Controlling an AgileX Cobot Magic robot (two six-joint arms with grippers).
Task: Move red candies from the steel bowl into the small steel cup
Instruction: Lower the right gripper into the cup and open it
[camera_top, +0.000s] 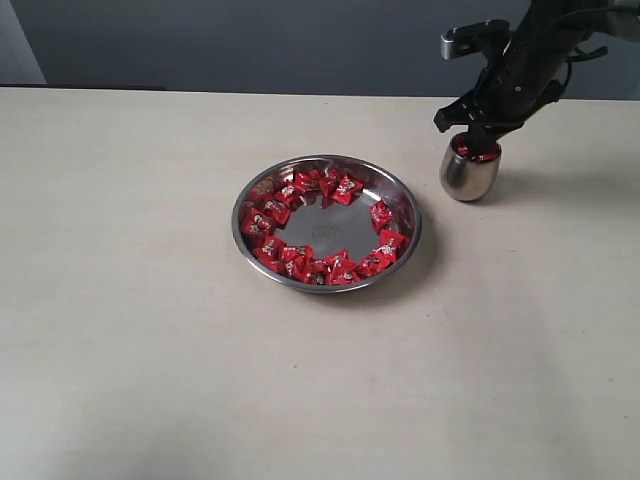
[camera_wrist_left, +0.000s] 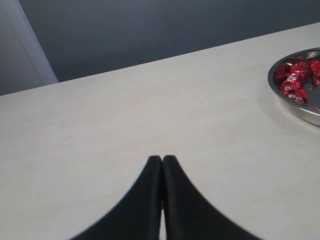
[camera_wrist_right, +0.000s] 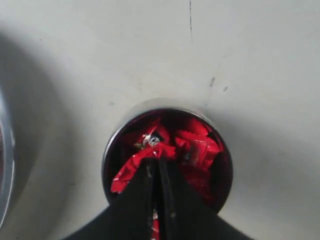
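Note:
The steel bowl (camera_top: 408, 205) sits mid-table with red candies (camera_top: 342, 188) ringed round its flat bottom. To its right stands the small steel cup (camera_top: 468, 175), holding several red candies (camera_wrist_right: 200, 147). My right gripper (camera_top: 477, 135) hangs just over the cup's mouth (camera_wrist_right: 107, 155), and in the right wrist view it (camera_wrist_right: 159, 161) is shut on a red candy (camera_wrist_right: 131, 172) whose wrapper sticks out past the tips. My left gripper (camera_wrist_left: 162, 159) is shut and empty above bare table, far from the bowl (camera_wrist_left: 295, 107) and its candies (camera_wrist_left: 295, 80); the exterior view does not show it.
The table is pale beige, with a dark wall behind its far edge. The bowl's rim (camera_wrist_right: 5, 165) lies close beside the cup in the right wrist view.

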